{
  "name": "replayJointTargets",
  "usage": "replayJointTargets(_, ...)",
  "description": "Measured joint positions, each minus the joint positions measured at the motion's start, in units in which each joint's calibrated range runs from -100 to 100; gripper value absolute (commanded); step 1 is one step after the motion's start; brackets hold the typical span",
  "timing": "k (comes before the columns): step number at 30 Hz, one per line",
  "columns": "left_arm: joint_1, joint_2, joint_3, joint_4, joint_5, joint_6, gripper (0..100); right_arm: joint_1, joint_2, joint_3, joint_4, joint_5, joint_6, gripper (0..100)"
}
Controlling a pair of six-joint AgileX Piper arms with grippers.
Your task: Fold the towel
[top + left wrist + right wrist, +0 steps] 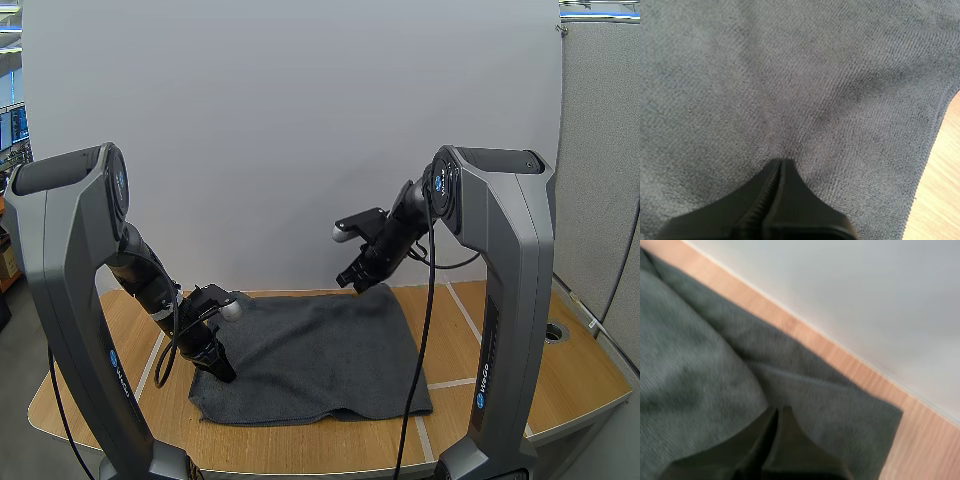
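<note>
Table [585,385] of pale wood is being covered across its middle by a dark grey towel [320,350], which is lying spread flat. Its left edge is being pinched by the left jaws, closed tight with cloth puckering toward their tips, while its far right corner is being gripped and held raised by the right jaws, likewise closed together.
</note>
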Motion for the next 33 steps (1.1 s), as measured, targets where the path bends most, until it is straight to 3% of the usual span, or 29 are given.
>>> replayJointTargets(12,0.00,-0.28,-0.13,3.30,0.72,-2.61,0,0.00,6.31,0.25,0.00,-8.04,0.00,0)
replayJointTargets(20,1.70,-0.28,-0.13,3.75,1.82,-2.61,0,-0.31,6.31,-0.21,-0.72,-9.12,0.00,0)
replayJointTargets(25,1.78,-0.28,-0.13,3.87,1.82,-2.61,0,-0.49,4.77,-0.77,1.72,-9.54,0.09,0)
replayJointTargets(29,1.78,-0.28,-0.13,3.87,1.82,-2.61,0,-0.49,0.39,-1.31,2.43,-4.53,0.09,0)
replayJointTargets(33,1.78,-0.28,-0.13,3.37,2.39,-2.61,0,-0.66,-3.43,-1.31,1.80,7.86,1.16,0)
